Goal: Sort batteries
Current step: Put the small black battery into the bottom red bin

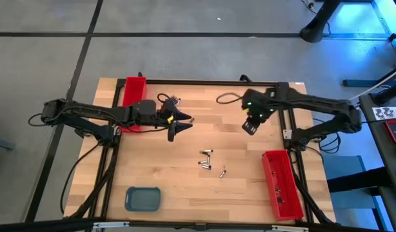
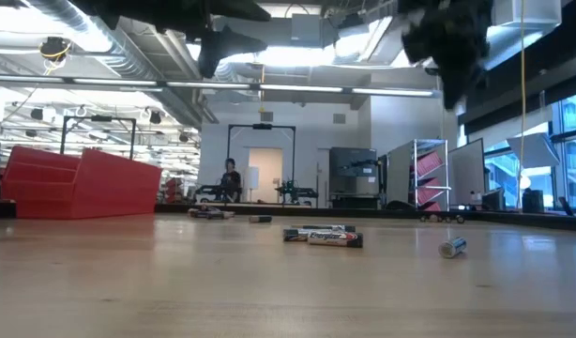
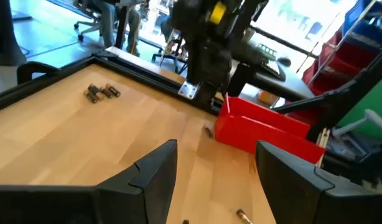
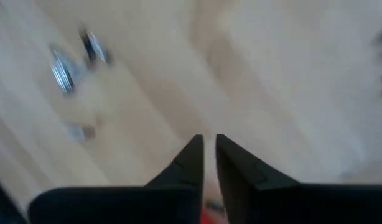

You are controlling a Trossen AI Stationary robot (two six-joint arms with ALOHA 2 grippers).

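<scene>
**A:** Silvery metal, that's what I go by: the batteries [image 1: 206,159] lie loose on the bare wood in the middle of the table [image 1: 185,187], a small cluster with one more [image 1: 222,172] just beside it toward the right red tray [image 1: 282,183]. A few more are in the right red tray.

**B:** And your right gripper [image 1: 250,126]?

**A:** It hangs above the wood, well apart from the cluster, off toward the table's far side. In its wrist view the two fingers [image 4: 190,163] stand a narrow slit apart with nothing between them. I'd call it barely parted and empty.

**B:** So the step in hand is a pick?

**A:** I judge so. To do it well I'd widen the fingers first, bring them over one battery at the cluster's edge, turn the wrist so they close across its thin body, not along it, and come straight down. These things roll, so a glancing touch could scatter the rest.

**B:** The left gripper [image 1: 178,124]?

**A:** It waits above the table near the left red tray [image 1: 133,93], fingers half open, holding nothing. The blue tray [image 1: 143,198] sits at the near left edge, away from all this.
</scene>
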